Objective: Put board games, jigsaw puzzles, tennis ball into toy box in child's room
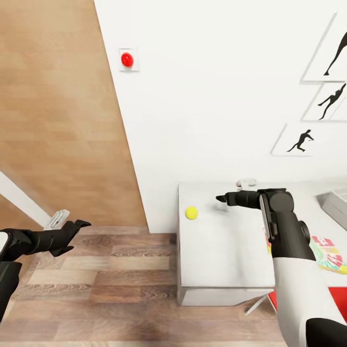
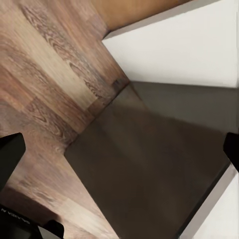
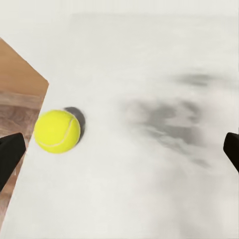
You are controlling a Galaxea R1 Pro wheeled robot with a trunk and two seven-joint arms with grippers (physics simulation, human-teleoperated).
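- The tennis ball (image 1: 191, 212) sits on the white table (image 1: 221, 255) near its corner, ahead of the right gripper (image 1: 222, 198) and off to one side of its line, apart from the fingertips.
- In the right wrist view the ball (image 3: 57, 131) lies close to one dark finger (image 3: 10, 157), with the other finger (image 3: 232, 149) far across; the jaws stand wide and released, holding nothing.
- The left gripper (image 1: 77, 236) hangs over the wooden floor (image 1: 96, 279), well away from the table, fingers spread and empty.
- Judged from its look, the ball is light, round and slightly yielding, with a felt skin that grips well; its weakness is rolling, and the table edge is near.
- The best hold is across its widest middle, fingers centred on both sides, closing from above so that it cannot squirt out.
- A colourful board game (image 1: 328, 254) lies beside the right forearm, and part of a grey toy box (image 1: 336, 205) shows farther out on that side.
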